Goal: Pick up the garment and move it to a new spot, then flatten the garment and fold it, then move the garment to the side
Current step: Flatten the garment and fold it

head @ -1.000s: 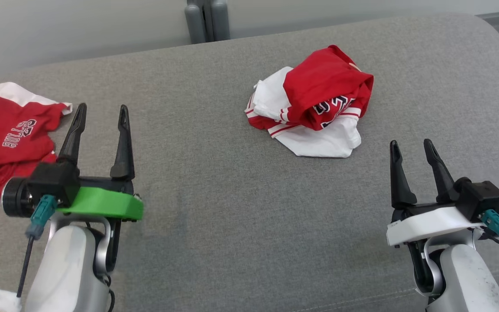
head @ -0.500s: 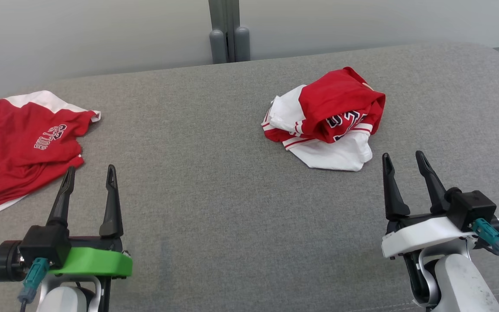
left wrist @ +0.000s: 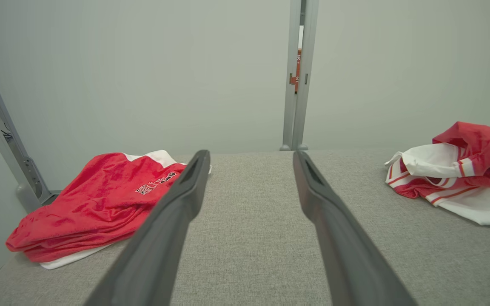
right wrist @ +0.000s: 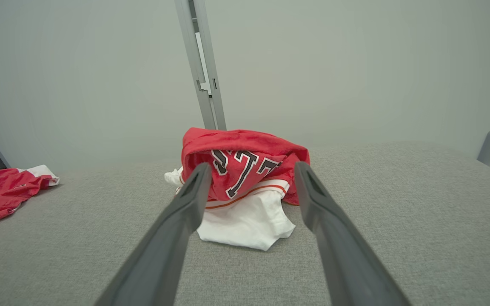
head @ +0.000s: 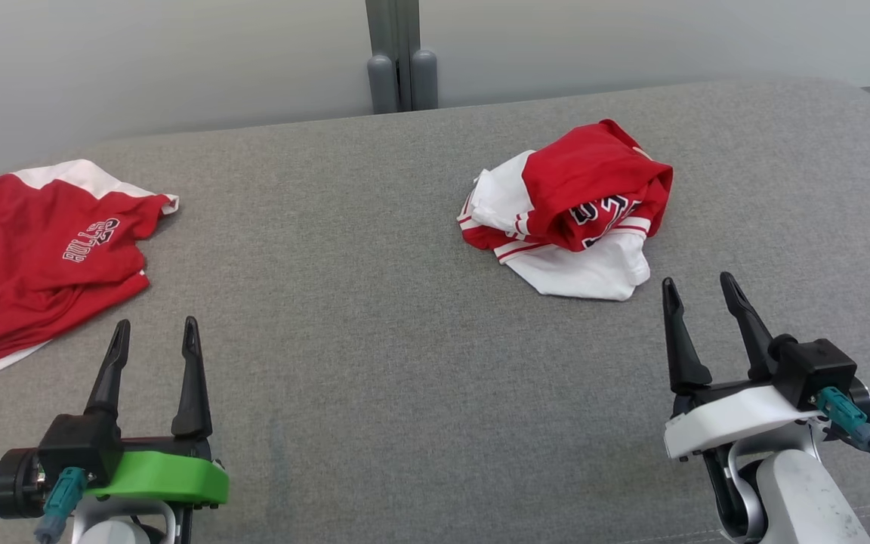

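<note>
- Currently, at the near right, the right gripper (head: 696, 279) is held with its two dark fingers spread apart, nothing between them, and the tips pointed toward the far side.
- Just beyond those tips, untouched, the crumpled garment (head: 571, 211) is heaped in red and white on the grey padded surface (head: 374, 317), right of centre.
- At the near left, the left gripper (head: 157, 323) is likewise held parted and empty.
- Beyond it, at the far left edge, a red shirt (head: 35, 257) with white trim is spread flatter, well apart from the heap.
- A grey post (head: 402, 57) is seen against the pale wall behind.
</note>
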Available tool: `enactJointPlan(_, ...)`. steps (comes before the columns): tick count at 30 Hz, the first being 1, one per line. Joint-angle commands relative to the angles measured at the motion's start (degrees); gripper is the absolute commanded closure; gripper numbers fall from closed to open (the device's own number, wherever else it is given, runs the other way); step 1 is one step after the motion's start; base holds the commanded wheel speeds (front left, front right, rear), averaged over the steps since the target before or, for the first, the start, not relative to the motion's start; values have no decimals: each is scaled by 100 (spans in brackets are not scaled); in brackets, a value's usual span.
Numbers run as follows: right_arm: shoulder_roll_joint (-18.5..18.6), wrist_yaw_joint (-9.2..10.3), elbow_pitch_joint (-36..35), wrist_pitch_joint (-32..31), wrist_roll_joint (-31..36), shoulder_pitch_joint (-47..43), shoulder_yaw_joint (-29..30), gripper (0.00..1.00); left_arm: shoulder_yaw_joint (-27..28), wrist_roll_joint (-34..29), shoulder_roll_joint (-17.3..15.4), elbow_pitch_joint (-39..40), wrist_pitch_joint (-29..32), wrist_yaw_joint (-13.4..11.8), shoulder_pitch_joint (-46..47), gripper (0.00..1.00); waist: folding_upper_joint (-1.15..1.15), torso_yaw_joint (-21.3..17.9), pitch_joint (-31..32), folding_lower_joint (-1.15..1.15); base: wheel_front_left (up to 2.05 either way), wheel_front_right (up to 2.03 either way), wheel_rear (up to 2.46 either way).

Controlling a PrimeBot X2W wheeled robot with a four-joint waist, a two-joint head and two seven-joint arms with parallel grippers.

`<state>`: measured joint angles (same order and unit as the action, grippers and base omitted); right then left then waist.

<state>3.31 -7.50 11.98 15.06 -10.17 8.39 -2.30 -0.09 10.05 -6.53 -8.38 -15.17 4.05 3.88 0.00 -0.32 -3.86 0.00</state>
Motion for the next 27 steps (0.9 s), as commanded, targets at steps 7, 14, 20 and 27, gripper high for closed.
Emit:
enactJointPlan(7,24,2,16,18,42,-108,-6,0,88,-106,72,-73,3,55,-117,0,0,7,33,0,0,0,0)
enactJointPlan(14,23,2,45,18,44,-116,-16,0,139,-163,106,-107,3,98,-121,0,0,13,50,0,0,0,0)
enactJointPlan(20,20,2,60,18,60,-107,-7,0,181,-190,129,-120,3,133,-139,0,0,0,58,0,0,0,0)
enactJointPlan(27,18,2,72,18,54,-127,6,0,214,-198,161,-112,3,161,-157,0,0,-10,60,0,0,0,0)
